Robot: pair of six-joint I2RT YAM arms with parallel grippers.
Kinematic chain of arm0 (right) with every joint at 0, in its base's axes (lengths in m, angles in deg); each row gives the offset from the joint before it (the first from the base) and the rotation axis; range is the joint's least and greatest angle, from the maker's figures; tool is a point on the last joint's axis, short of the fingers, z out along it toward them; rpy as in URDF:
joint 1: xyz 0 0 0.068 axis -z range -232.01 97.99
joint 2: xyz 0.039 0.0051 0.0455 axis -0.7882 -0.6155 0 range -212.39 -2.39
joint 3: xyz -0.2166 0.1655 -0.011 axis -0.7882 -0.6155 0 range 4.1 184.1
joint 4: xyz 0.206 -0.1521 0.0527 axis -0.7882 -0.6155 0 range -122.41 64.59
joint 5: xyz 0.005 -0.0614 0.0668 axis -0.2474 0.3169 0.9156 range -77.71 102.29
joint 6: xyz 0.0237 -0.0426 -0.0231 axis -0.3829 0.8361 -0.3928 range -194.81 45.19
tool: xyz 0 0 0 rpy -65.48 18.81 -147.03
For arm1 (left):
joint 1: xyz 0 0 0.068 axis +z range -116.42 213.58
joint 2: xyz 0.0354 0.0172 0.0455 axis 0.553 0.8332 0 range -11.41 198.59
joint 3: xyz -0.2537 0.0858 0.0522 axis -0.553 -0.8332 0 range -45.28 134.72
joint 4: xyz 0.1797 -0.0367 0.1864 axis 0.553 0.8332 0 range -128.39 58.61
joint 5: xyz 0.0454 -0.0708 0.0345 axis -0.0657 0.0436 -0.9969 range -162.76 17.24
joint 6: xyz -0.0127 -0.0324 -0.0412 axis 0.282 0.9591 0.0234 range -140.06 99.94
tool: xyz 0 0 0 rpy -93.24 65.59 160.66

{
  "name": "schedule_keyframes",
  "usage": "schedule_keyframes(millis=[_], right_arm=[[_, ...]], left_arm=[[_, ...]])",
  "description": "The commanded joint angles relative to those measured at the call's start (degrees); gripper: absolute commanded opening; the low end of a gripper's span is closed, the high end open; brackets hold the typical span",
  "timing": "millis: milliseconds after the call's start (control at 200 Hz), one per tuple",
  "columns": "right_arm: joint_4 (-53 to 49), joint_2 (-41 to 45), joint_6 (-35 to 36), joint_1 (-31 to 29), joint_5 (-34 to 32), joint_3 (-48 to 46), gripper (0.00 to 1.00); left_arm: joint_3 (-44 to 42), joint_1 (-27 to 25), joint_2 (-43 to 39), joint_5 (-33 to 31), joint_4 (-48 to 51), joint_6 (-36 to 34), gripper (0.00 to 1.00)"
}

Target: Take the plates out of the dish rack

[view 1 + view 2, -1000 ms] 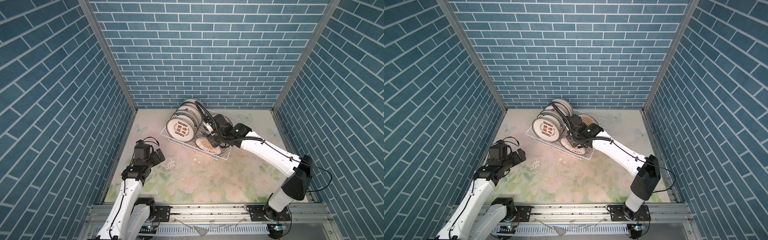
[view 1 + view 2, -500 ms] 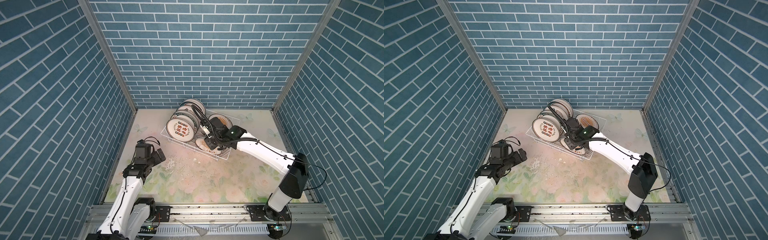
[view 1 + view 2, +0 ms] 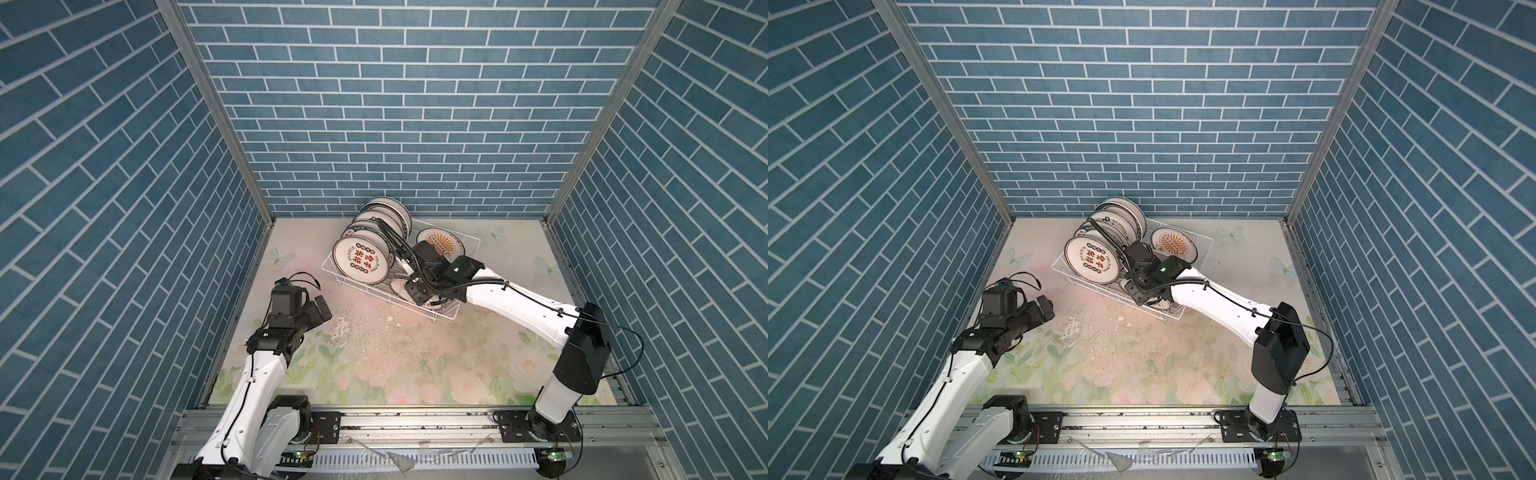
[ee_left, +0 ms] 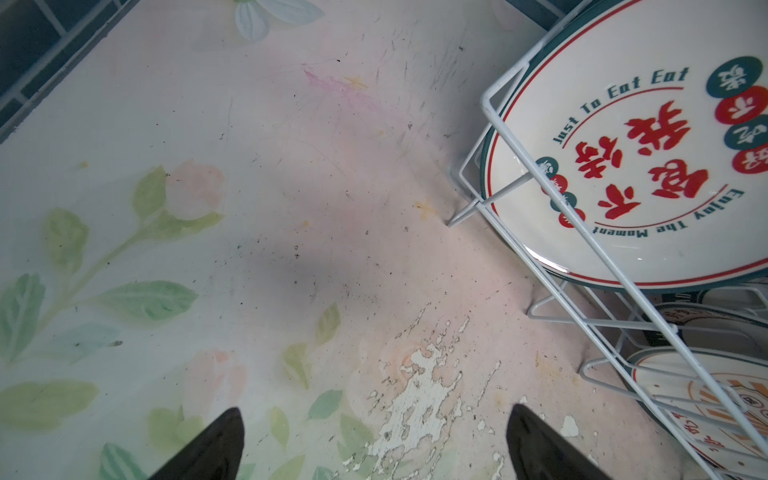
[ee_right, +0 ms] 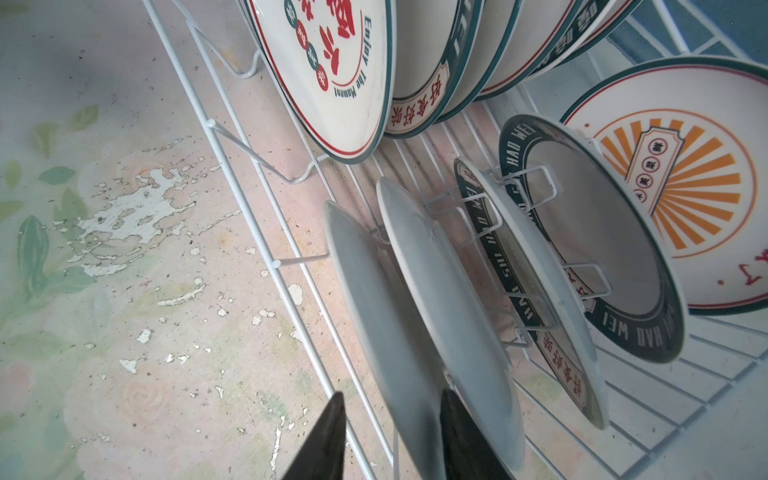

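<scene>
The right gripper (image 3: 415, 291) has come forward and down since a second ago, from above the rack's middle to its near row, and its jaws have narrowed. The left arm has scarcely shifted.

The rack (image 3: 376, 294) sits just above the centre of both top views, set at an angle on the mat (image 3: 374, 357), close to the back wall. All the plates (image 3: 386, 216) visible are in it. A leaning stack fills its left half, fronted by a red-lettered plate (image 3: 360, 261) facing the camera. A sunburst plate (image 3: 440, 245) leans at the upper right of the rack. In the near row a few smaller plates stand on edge in the divider wires.

In the right wrist view, the right gripper (image 5: 390, 395) straddles the rim of the end plate (image 5: 374, 299) of that row, which shows its plain white back. One finger (image 5: 328, 440) is on the side of the rack's front rail (image 5: 266, 195), with a gap to the plate. The other finger lies between this plate and the next one (image 5: 449, 291). The jaws are part open and not yet clamped on the plate.

The left gripper (image 3: 320, 309) hangs over the mat at centre left in both top views, well apart from the rack. Its jaws are spread wide with nothing between them, as its wrist view (image 4: 376, 409) shows.
</scene>
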Motion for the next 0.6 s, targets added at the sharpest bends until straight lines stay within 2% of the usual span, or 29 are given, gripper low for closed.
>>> schedule_keyframes(millis=[0, 315, 595], right_arm=[[0.61, -0.34, -2.21, -0.41, 0.40, -1.97, 0.38], [1.13, -1.73, -0.87, -0.51, -1.90, -2.97, 0.34], [2.05, -4.37, 1.49, -0.55, -6.57, -2.80, 0.24]], left_arm=[[-1.01, -0.15, 0.01, -0.25, -0.27, -0.77, 0.99], [-1.19, -0.11, -0.30, -0.40, 0.10, -0.86, 0.99], [-1.29, -0.12, -0.25, -0.75, -0.15, -0.84, 0.99]])
